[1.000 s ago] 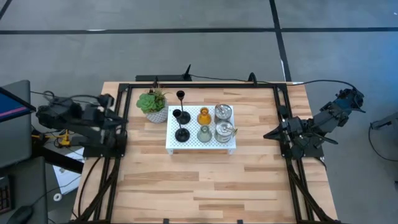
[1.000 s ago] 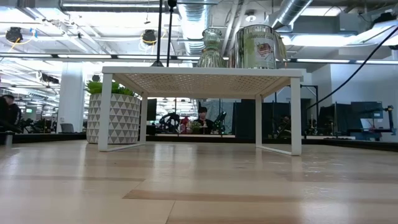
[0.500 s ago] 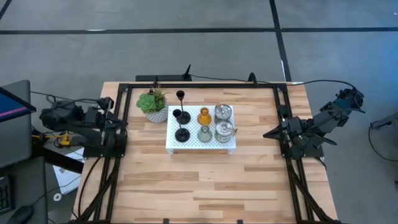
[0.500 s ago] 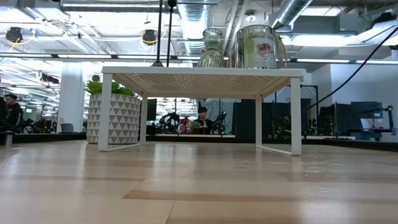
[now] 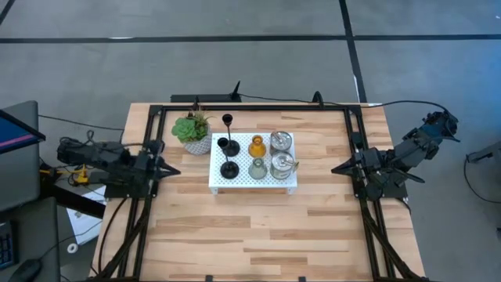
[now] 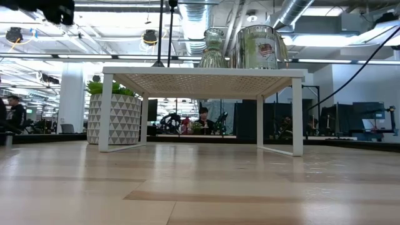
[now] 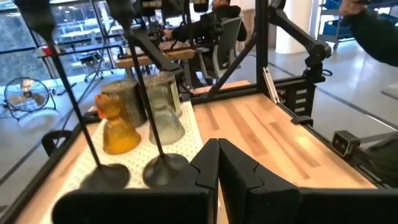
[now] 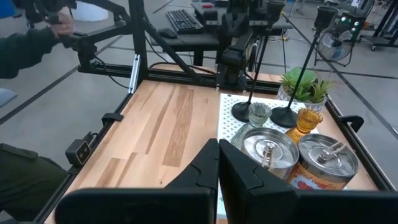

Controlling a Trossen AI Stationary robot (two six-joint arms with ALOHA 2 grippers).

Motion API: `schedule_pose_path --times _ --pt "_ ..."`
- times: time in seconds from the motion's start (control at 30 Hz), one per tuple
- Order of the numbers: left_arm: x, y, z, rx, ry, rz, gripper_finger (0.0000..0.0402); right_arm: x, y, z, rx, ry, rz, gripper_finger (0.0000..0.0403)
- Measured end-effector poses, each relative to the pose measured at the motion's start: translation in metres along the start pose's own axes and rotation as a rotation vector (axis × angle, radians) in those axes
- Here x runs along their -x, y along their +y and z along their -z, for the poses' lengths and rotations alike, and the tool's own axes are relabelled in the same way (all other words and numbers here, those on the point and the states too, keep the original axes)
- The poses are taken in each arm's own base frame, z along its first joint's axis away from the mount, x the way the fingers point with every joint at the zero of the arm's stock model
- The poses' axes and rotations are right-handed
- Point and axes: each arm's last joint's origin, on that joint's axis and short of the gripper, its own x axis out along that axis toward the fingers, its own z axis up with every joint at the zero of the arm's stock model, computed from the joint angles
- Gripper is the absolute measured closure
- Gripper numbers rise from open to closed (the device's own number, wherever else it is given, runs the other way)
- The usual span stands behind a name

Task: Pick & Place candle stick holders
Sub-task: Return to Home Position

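The two candle stick holders (image 5: 257,146), two glass vases and two tins stand on the white perforated shelf (image 5: 243,182), just toward 12 o'clock of table centre, so only parking remains. The left gripper (image 5: 169,169), fingers pressed together, sits at 9 o'clock. It should settle level, mirroring the right gripper (image 5: 337,168), likewise closed at 3 o'clock, and stay clear of the potted plant (image 5: 192,129) at the shelf's 10 o'clock. A second ago the left arm was folded back; it now faces the shelf. Holders and right arm are unchanged.
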Motion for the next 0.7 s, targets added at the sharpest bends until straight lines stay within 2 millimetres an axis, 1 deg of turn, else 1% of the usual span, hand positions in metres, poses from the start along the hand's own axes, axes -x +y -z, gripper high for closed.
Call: schedule_pose_path --times 0.37,0.5,0.7 --pt "-0.031 -0.015 0.056 0.057 0.033 0.005 0.0394 0.0 0.0 0.001 0.006 0.01 -0.001 0.0403" --pt "-0.038 -0.019 0.077 0.076 0.041 0.005 0.0394 0.0 0.0 0.001 0.005 0.009 -0.001 0.0403" --pt "-0.045 -0.025 0.102 0.081 0.018 0.006 0.0394 0.002 -0.001 0.001 0.001 0.002 -0.003 0.0403"
